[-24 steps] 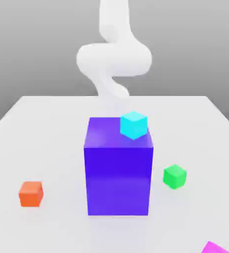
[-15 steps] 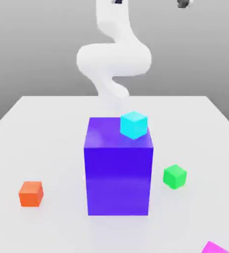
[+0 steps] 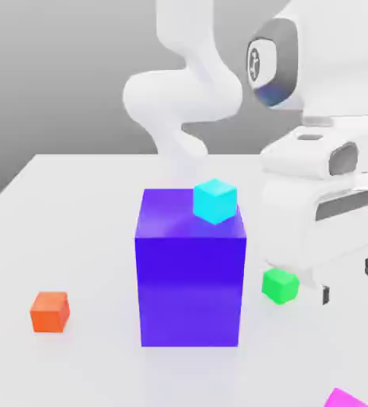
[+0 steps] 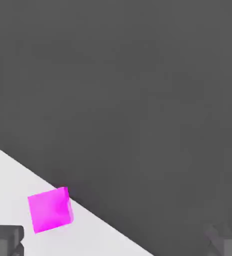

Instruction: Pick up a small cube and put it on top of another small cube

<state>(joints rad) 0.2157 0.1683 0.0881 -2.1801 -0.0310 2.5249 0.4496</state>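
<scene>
exterior view had the white arm's hand low at its right, beside a small green cube. a small cyan cube sat atop a tall blue block. the gripper fingers stood spread apart, empty, near a small magenta cube.

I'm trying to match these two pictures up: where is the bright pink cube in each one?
Exterior view: the pink cube peeks in at the bottom edge, toward that view's right.
Hand view: the cube lies near the table's edge.
Shared landmark: the white table.
</scene>
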